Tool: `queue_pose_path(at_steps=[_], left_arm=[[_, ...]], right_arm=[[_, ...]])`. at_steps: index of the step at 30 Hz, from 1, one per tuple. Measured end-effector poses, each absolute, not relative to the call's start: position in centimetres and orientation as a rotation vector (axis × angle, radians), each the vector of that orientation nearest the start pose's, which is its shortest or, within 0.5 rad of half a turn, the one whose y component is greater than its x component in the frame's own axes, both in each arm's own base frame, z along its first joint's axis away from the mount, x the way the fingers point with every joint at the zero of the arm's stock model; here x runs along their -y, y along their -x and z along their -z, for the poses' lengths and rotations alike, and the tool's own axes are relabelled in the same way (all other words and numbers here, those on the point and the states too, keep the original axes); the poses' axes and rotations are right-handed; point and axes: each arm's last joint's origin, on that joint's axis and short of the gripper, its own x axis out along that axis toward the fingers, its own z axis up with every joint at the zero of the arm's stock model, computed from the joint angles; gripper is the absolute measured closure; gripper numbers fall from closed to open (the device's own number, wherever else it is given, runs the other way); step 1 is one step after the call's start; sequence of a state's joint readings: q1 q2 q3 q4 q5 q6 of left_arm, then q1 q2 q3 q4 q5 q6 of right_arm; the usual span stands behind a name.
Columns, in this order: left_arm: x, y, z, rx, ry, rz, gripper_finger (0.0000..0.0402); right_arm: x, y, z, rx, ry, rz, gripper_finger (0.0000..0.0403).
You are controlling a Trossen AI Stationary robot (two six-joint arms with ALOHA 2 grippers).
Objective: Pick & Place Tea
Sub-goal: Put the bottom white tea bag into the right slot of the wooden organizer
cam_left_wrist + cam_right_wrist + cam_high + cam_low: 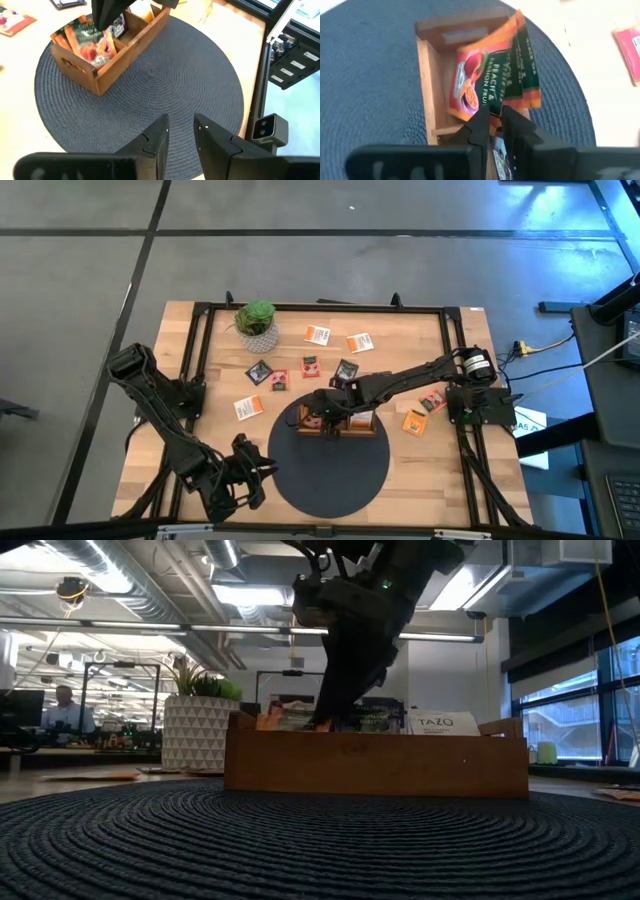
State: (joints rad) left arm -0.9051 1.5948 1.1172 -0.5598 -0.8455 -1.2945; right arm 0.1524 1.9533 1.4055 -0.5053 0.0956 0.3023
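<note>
The tea packets are judged light, thin and floppy, with slick foil faces; an edge pinch near a top corner is the likely best hold, since a flat packet offers little else.

Several loose packets are seen lying on the table beyond the wooden tray, between it and the potted plant; others stand upright in the tray's end compartment.

The right gripper is poised over that compartment, jaws nearly closed on the edge of a green peach packet; whether it is gripped or being let go cannot be told.

The left gripper is parked off the round mat, partly open and empty.

Packet print is shown best by the right wrist view; the scattered packets best by the high view.
</note>
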Motion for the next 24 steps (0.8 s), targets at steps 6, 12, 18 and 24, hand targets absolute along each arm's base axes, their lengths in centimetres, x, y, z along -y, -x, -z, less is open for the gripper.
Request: queue_pose_path(at_steps=[6, 12, 18, 24], left_arm=[[23.3, -21.4, -23.3, -0.545, 0.452, -0.362, 0.0315], [22.5, -21.4, -23.0, -0.602, 0.438, -0.406, 0.0315], [18.9, -19.5, -21.8, -0.793, 0.506, -0.772, 0.0315], [15.5, -18.4, -22.2, -0.881, 0.438, -1.114, 0.0315]], right_arm=[[-6.0, -40.7, -19.1, -0.991, -0.155, 0.1, 0.0323], [-5.8, -40.6, -19.3, -0.967, -0.143, 0.179, 0.0318], [-5.4, -39.7, -23.0, -0.85, -0.161, 0.241, 0.0318], [-5.7, -38.8, -25.8, -0.78, -0.254, 0.216, 0.0318]])
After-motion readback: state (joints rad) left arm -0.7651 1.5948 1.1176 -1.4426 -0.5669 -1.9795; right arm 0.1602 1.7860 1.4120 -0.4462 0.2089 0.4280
